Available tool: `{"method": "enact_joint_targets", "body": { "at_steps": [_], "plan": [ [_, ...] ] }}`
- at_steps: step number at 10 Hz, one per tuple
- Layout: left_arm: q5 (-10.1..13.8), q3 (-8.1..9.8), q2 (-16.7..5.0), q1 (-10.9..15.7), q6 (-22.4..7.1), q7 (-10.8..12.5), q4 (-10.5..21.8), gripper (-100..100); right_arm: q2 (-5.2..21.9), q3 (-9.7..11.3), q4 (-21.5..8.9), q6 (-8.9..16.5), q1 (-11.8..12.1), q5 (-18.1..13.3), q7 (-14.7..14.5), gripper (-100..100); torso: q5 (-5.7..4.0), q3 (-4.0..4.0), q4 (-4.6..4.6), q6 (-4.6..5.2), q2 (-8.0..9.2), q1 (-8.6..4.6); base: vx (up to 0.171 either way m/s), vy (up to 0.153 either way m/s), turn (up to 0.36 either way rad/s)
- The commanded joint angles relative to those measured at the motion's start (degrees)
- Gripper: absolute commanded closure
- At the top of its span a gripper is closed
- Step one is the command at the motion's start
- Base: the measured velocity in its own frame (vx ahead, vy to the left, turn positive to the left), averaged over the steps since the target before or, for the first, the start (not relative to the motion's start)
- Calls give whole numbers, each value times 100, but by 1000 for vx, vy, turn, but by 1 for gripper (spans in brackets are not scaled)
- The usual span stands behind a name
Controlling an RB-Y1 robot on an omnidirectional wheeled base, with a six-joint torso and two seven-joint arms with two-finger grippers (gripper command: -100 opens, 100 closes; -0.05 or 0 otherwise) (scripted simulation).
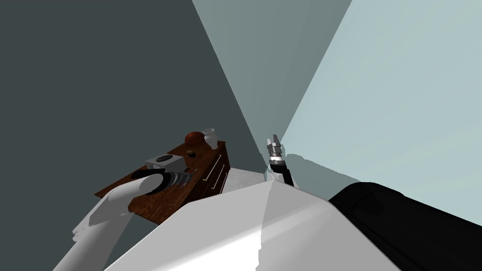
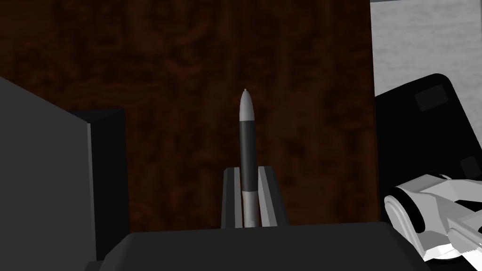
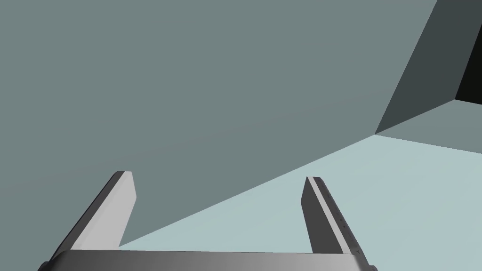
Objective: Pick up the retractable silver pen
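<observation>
One grey-black pen (image 2: 248, 141) within left pincer (image 2: 249, 170)

Left hand (image 2: 249, 168) clamped tight, right hand (image 3: 219, 177) raised, fingers apart.

My left forearm (image 1: 113, 207) is a smooth white tube ending in a dark wrist ringed with grey. The left pincer (image 2: 249, 169) has thin grey blades on a dark box; the right pincer (image 3: 218, 176) has light grey, dark-edged blades.

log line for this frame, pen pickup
left gripper: shut on pen | pen: silver and black, tip pointing away from gripper, over dark wood desk | right gripper: open, raised, holding nothing
</observation>
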State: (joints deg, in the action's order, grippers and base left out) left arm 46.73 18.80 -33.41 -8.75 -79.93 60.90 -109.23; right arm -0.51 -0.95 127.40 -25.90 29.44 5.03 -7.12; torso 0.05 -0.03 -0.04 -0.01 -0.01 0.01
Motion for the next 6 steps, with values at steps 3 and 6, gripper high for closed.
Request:
{"method": "enact_joint_targets", "body": {
  "at_steps": [3,6],
  "plan": [
    [57,38,-53,-33,-132,99,-172,100,0,0,0,0,0,0,0,0,0,-1,0,0,-1,0,-3,2,7],
    [81,55,-81,-19,-172,127,-203,0,0,0,0,0,0,0,0,0,1,2,0,1,3,3,-6,6,8]
  ]
}}
